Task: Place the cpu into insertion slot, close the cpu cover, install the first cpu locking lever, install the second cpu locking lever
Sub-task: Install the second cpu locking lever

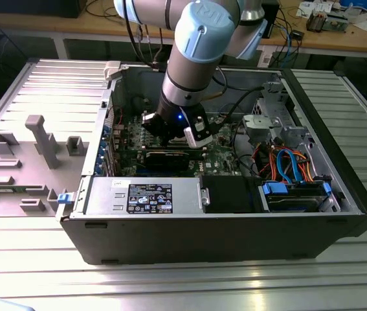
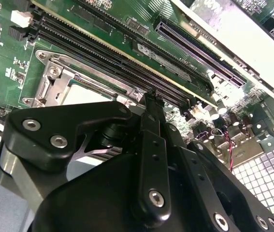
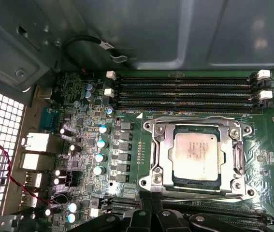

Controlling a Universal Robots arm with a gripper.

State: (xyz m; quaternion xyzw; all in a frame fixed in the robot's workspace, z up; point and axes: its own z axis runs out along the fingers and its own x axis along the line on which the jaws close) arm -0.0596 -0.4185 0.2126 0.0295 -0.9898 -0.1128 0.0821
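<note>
I log one arm (image 1: 196, 45) reaching down into an open case (image 1: 312, 175), its gripper (image 1: 177, 129) low over the green board (image 3: 141, 147). In the first wrist view the cpu (image 3: 194, 153) lies flat in the slot (image 3: 198, 159), dull silver top up, with the cover (image 3: 236, 154) closed around it as a silvery frame, its cut-out showing the chip. A thin lever (image 3: 199, 195) runs along the frame's 6 o'clock edge, and another (image 3: 199, 117) lies along the 12 o'clock edge; whether either is latched I cannot tell. Four long memory slots (image 3: 185, 89) sit at 12 o'clock of the slot, white clips at their ends. A row of capacitors (image 3: 99, 157) stands at 9 o'clock of it. The black gripper body (image 3: 151, 222) sits at 6 o'clock of the slot, just beside the frame. In the second wrist view the gripper body (image 2: 127, 183) covers part of the cover (image 2: 54, 79), and the cpu (image 2: 86, 94) shows as a pale patch behind it. Claw state: the fingers are together, with nothing between them. In the exterior view a grey fixture tray (image 1: 15, 162) lies at 9 o'clock of the case, and orange and blue cables (image 1: 287, 165) at 3 o'clock inside it.
</note>
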